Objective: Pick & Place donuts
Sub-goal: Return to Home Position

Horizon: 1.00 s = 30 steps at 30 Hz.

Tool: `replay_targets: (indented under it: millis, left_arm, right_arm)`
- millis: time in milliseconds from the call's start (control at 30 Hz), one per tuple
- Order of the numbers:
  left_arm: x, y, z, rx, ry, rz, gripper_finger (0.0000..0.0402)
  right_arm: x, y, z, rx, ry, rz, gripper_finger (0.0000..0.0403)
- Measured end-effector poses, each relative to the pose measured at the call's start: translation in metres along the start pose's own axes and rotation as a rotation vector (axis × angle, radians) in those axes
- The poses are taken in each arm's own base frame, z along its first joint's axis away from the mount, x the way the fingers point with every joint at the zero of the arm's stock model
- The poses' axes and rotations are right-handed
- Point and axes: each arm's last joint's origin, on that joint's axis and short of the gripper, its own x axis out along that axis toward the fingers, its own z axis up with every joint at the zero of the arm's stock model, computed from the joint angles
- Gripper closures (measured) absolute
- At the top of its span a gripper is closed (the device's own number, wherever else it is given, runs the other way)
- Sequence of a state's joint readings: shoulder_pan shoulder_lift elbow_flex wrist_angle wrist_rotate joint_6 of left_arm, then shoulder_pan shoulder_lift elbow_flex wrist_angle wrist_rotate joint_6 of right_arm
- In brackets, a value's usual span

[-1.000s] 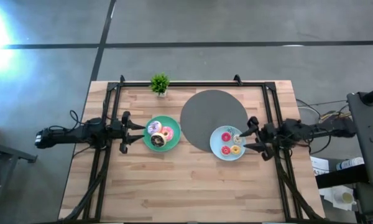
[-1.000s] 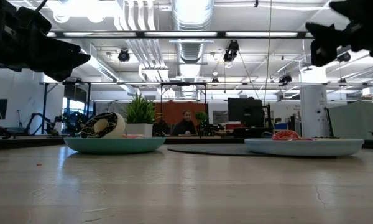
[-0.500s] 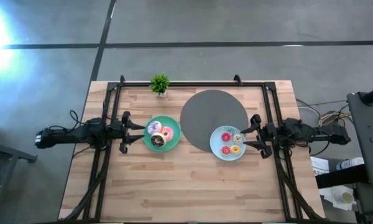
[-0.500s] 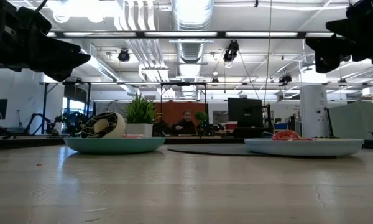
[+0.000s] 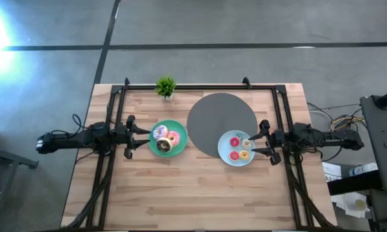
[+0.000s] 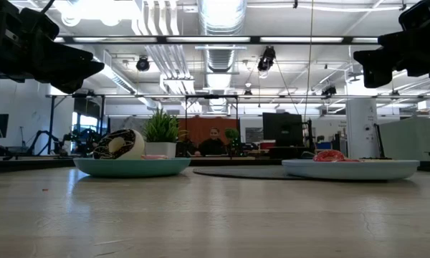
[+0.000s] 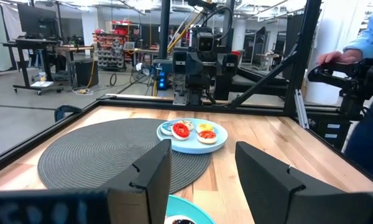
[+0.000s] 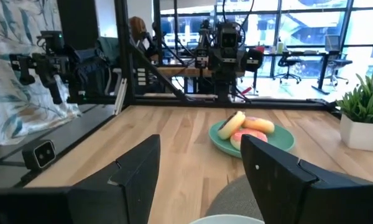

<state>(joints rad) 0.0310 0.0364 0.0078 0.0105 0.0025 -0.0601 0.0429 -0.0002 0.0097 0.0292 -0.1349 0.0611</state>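
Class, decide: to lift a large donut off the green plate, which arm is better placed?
Left. The left hand sits open beside the green plate holding the large donuts; the right hand is far off, by the blue plate.

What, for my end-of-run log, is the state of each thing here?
left gripper: open, empty, beside the green plate.
right gripper: open, empty, at the blue plate edge.
green plate: holds three large donuts.
blue plate: holds the small donuts.
grey disc: flat, blue plate overlapping its edge.
plant: upright.
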Motion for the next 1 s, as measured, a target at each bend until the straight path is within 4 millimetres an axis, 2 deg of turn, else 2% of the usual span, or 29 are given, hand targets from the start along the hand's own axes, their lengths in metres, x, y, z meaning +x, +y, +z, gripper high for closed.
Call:
replay_targets:
  millis: [1000]
  left_arm:
    - [0.0,0.0,0.0003,0.0,-0.004,0.0,0.0248]
  right_arm:
    - [0.0021,-0.0005,-0.0028,-0.005,0.034,-0.005,0.0188]
